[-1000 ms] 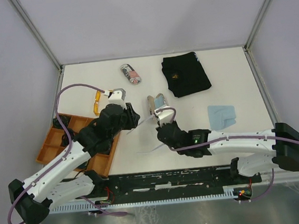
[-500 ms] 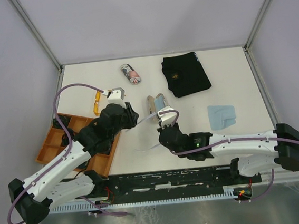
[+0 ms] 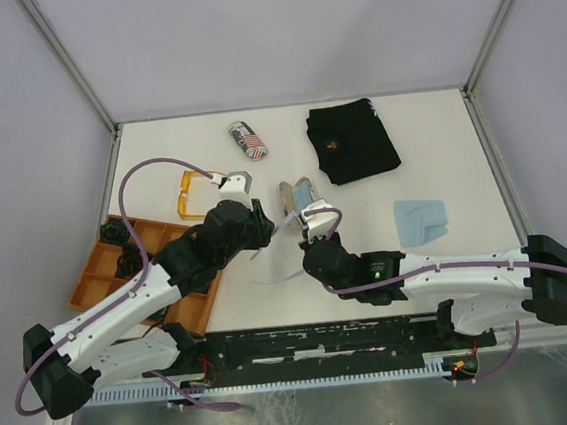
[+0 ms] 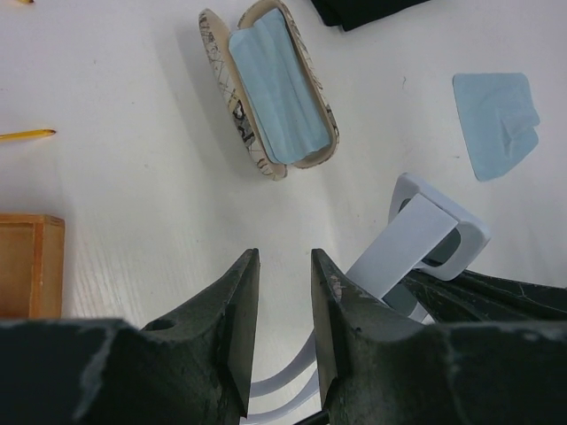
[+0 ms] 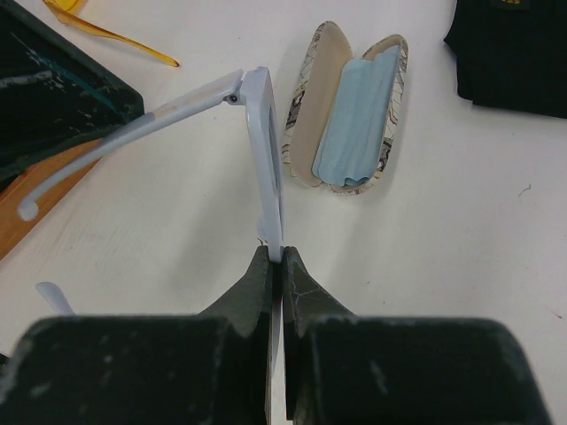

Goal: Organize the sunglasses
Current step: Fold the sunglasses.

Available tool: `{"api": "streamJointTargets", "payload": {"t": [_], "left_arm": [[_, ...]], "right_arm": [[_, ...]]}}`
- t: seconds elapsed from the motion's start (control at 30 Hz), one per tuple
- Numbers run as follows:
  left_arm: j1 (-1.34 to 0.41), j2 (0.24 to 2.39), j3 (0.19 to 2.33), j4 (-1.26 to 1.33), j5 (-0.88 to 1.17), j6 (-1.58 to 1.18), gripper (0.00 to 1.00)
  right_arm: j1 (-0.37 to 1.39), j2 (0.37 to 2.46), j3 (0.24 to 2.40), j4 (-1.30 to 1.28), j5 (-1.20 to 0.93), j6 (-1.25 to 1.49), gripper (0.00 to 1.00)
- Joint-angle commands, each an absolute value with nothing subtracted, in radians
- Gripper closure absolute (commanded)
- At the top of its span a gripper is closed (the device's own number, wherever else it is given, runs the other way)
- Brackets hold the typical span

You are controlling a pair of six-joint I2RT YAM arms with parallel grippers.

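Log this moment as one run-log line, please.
right claw shut on white-framed dark-lens sunglasses | left claw open by their temples | open oval printed case beyond

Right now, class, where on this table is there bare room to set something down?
Bare: the far-left corner, between the closed case and the table edge; and the right side, between the black cloth, the blue cloth and the edge. Crowded: the middle, where the open case, the left hand and the right hand holding the white sunglasses meet.

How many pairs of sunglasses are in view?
2. The white pair is pinched in the right claw; the orange pair lies beyond the tray. Dark items in the tray are unclear.
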State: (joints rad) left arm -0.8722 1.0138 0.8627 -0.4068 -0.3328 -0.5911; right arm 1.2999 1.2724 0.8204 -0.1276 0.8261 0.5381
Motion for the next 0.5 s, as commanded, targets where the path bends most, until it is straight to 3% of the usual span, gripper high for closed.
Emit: {"api": "streamJointTargets", "payload": {"t": [0.0, 0.47], "left_arm": [[-0.902, 1.029, 0.87, -0.346, -0.34, -0.636, 0.64], [-0.968, 1.088, 0.877, -0.318, -0.354, -0.65, 0.64]], "right_arm": [[1.305, 1.248, 0.854, -0.078, 0.869, 0.55, 1.0], [1.305, 1.259, 0.866, -0.059, 0.839, 0.542, 1.0]]}}
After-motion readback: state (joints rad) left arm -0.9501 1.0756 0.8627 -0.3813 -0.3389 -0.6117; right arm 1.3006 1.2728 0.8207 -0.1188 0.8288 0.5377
